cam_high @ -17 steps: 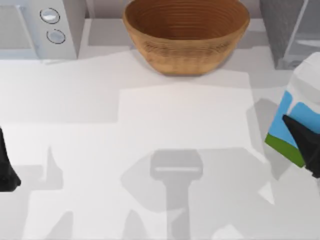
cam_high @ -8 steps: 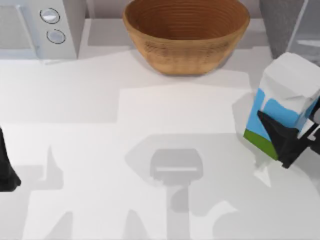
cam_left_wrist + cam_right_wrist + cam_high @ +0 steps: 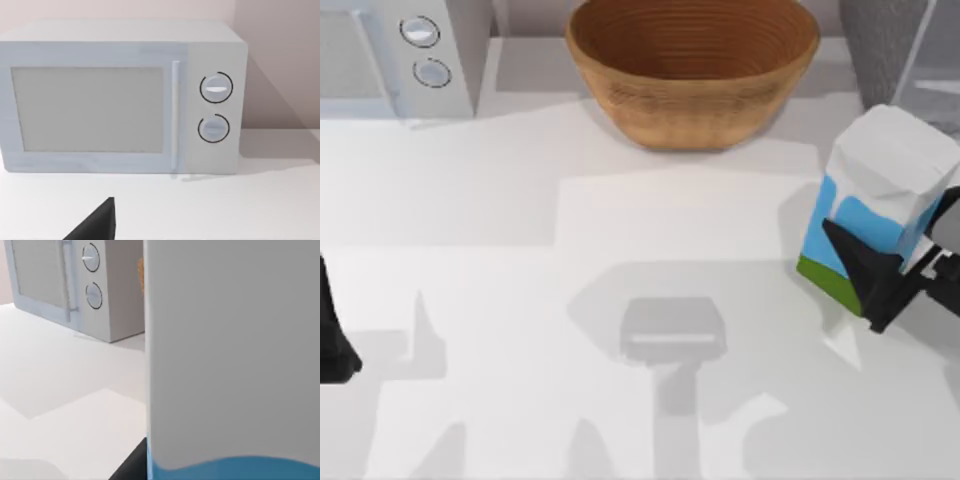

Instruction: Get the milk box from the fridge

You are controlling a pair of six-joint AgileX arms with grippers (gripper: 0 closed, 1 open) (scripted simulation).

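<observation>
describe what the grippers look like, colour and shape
Both are plain matte black with no markings or cables to be seen. The right gripper has wedge-shaped fingers that taper to a point, with a grey and white piece behind them at the wrist. The left gripper is a dark, angular block at the table's left edge, and its tip is a black wedge in the left wrist view.

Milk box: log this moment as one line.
milk box: held off the table, tilted | right gripper: shut on it, right side, outside fridge | left gripper: parked left edge
</observation>
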